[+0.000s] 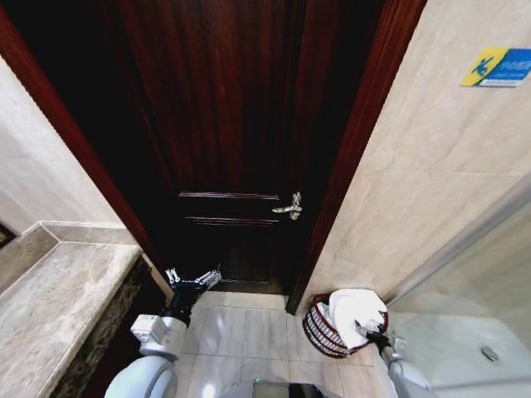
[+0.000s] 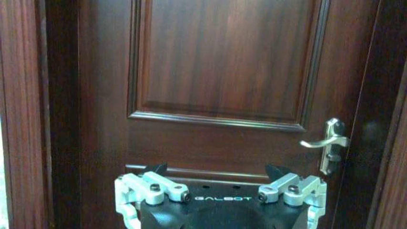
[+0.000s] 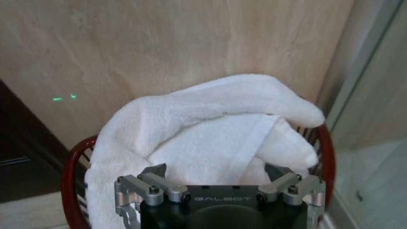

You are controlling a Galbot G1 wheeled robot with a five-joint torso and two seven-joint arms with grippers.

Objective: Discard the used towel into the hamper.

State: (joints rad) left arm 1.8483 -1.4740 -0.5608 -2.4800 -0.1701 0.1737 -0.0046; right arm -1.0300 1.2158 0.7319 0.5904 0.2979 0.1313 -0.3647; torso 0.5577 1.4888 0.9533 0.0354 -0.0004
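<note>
From the head camera, the hamper [image 1: 325, 327] stands on the tiled floor at the foot of the beige wall [image 1: 415, 166], just beside the dark door frame. A white towel [image 1: 355, 311] is heaped in it, spilling over the rim on the side nearest the right gripper [image 1: 371, 332]. That gripper sits at the hamper's near edge, touching or just short of the towel; whether its jaws are spread cannot be told here. The left gripper [image 1: 192, 278] is held out over the floor toward the door [image 1: 232, 124], its jaws spread wide and holding nothing. The door handle [image 1: 290, 207] lies above and beyond it, toward the right arm's side. A stone counter [image 1: 58, 290] runs along the outer side of the left arm.

In the left wrist view, the left gripper [image 2: 216, 168] points straight at the door's [image 2: 222, 62] lower panel, jaws spread, with nothing between them. The handle [image 2: 327, 141] is ahead of the jaws and off to one side, well apart from them.

In the right wrist view, the right gripper [image 3: 216, 168] has its jaws spread, their tips resting against the towel [image 3: 210, 133] without pinching it. The towel lies directly ahead of the jaws, bunched and folded, draped over the rim of the hamper [image 3: 71, 167], whose red-brown ribs curve out on both sides of the jaws. The wall [image 3: 159, 43] rises just behind.
</note>
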